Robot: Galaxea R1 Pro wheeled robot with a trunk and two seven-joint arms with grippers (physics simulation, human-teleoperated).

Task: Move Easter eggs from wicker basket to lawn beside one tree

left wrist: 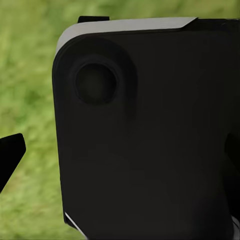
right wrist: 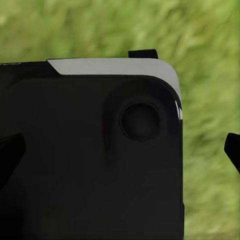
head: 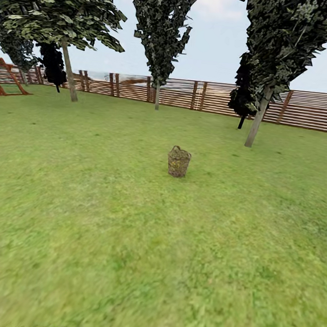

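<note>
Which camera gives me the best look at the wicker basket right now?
The head view: the wicker basket stands upright on the lawn, mid-frame, unobstructed. Both wrist views show blurred grass behind dark robot housing, not the basket.

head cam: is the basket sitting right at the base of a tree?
No. The wicker basket stands alone on open lawn, well apart from the nearest trunk.

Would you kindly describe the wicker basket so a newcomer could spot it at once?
Start at the slatted wooden fence behind the lawn. On open grass before the trees stands the wicker basket, alone: small, brown, woven, the only basket on the grass.
</note>
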